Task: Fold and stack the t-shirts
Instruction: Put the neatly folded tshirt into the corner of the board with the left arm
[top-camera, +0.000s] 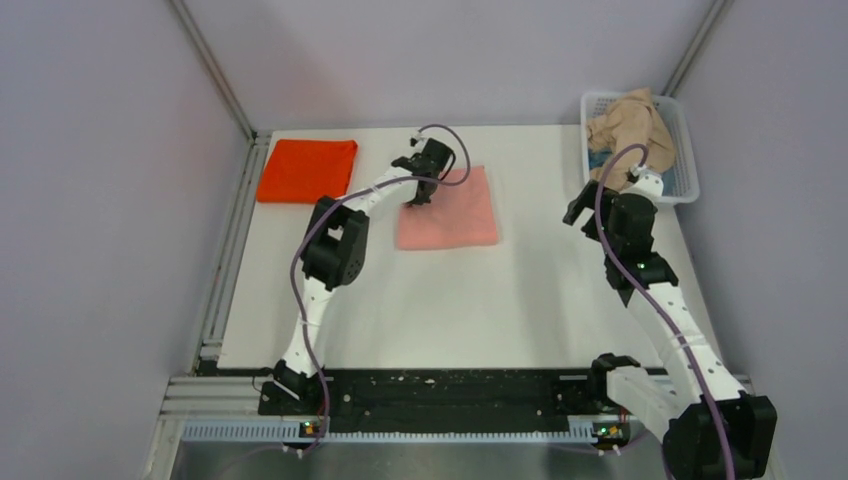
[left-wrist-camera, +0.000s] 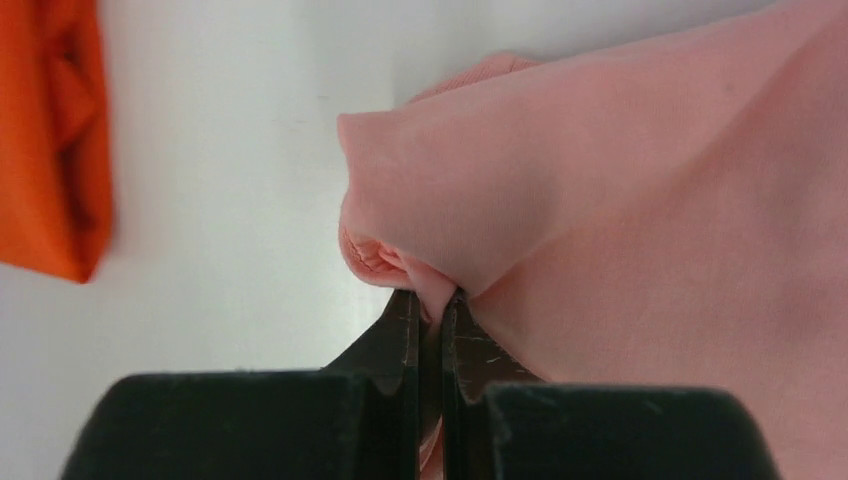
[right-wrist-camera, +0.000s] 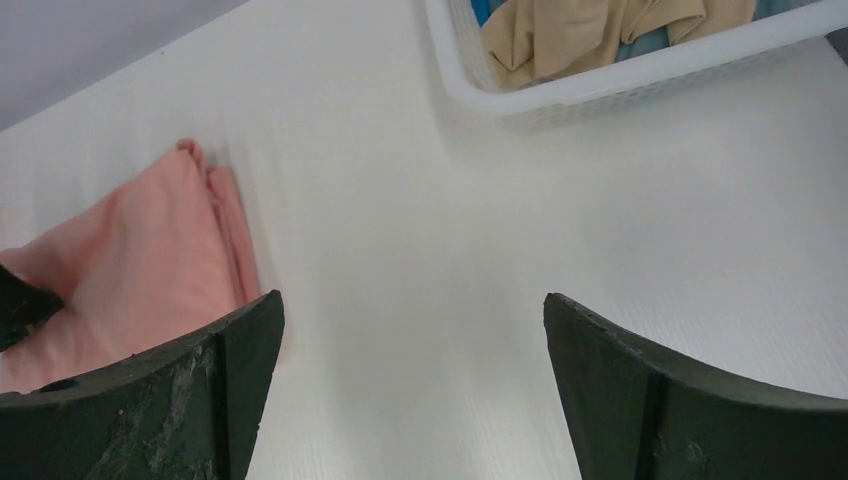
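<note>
Items, listed left to right across the top view; clock positions are read over the table, with 12 at its far edge.

1. Orange-red t-shirt. Folded into a compact rectangle, flat at the table's 10 o'clock corner. It is apart from every other cloth and touched by neither arm. The left wrist view shows its thick folded edge at 9 o'clock.

2. Left gripper. Reached out to the far middle of the table. The wrist view shows the jaws pressed together on a pinch of pink cloth, and a small bunch of fabric is puckered just above the tips.

3. Salmon-pink t-shirt. Folded to a rough square, lying at about 12 o'clock, just off the table's centre. It is gripped along its 9 o'clock edge, near the far corner. In the left wrist view that edge lifts off the surface as a rounded fold. In the right wrist view it lies at 8 o'clock, layers stacked.

4. Right gripper. Held at 3 o'clock of the pink shirt, well apart from it. Fingers spread wide over bare table, holding nothing.

5. Basket. White plastic lattice, at the table's 2 o'clock corner.

6. Beige-tan t-shirt. Crumpled and unfolded, heaped in the basket. Blue cloth shows beneath it.
</note>
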